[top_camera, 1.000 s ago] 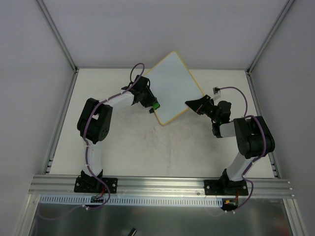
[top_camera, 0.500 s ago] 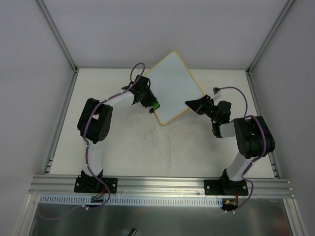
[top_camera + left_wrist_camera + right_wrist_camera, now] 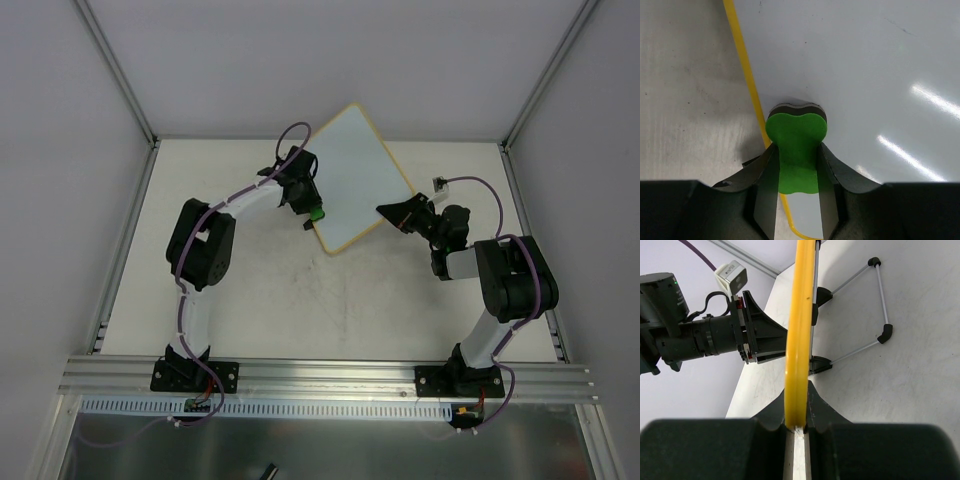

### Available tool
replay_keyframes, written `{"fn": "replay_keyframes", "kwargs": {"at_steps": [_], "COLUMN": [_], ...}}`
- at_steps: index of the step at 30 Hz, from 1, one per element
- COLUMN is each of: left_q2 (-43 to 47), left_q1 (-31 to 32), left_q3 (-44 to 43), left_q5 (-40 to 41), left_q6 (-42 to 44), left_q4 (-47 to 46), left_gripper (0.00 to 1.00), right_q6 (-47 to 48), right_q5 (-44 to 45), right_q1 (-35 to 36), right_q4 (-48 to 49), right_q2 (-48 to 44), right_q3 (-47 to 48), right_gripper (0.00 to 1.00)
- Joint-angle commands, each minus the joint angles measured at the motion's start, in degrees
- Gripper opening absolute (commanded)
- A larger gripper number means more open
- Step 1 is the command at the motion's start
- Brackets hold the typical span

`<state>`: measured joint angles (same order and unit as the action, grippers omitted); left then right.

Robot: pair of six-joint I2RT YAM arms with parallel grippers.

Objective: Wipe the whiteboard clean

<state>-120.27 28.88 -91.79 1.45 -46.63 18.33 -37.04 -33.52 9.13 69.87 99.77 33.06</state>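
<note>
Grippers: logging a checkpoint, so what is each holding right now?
Left gripper: shut on the green eraser.
Right gripper: shut on the whiteboard edge.

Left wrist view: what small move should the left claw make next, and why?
Probably slide the left claw inward across the whiteboard. It is shut on the green eraser, which sits by the yellow frame, while a faint dark streak shows farther in; the right claw grips the board's edge.

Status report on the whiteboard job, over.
Left gripper shut on green eraser, pressed against whiteboard. Right gripper shut on whiteboard's edge. Surface nearly clean; nothing blocking.
</note>
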Motion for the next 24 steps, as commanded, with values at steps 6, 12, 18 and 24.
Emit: {"fn": "replay_keyframes", "kwargs": {"at_steps": [6,12,18,24], "left_q2": [-6.6,-8.0,-8.9,-11.2], "left_q1": [6.4,6.9,6.9,6.9], "left_q3": [-6.7,-11.3,-16.0,-22.5], "left_q5": [4.1,0.3,-3.7,-9.8], "left_q6": [8.3,8.0,7.7,8.7], "left_q4": [0.8,0.7,0.4,0.0], "left_gripper": [0.00,0.00,0.00,0.00], "right_q6": [-2.8,-2.6,-2.6,-2.6], "right_q5": [-7.3,-7.3,-7.3,-7.4], "right_q1": [2.7,2.7,2.7,2.6], "right_q4": [7.1,7.1,7.1,7.1], "right_q2": [-1.6,-1.8,-1.9,-1.9], "right_q3": [1.5,1.4,1.3,1.2], "right_gripper": [0.00,0.00,0.00,0.00]}}
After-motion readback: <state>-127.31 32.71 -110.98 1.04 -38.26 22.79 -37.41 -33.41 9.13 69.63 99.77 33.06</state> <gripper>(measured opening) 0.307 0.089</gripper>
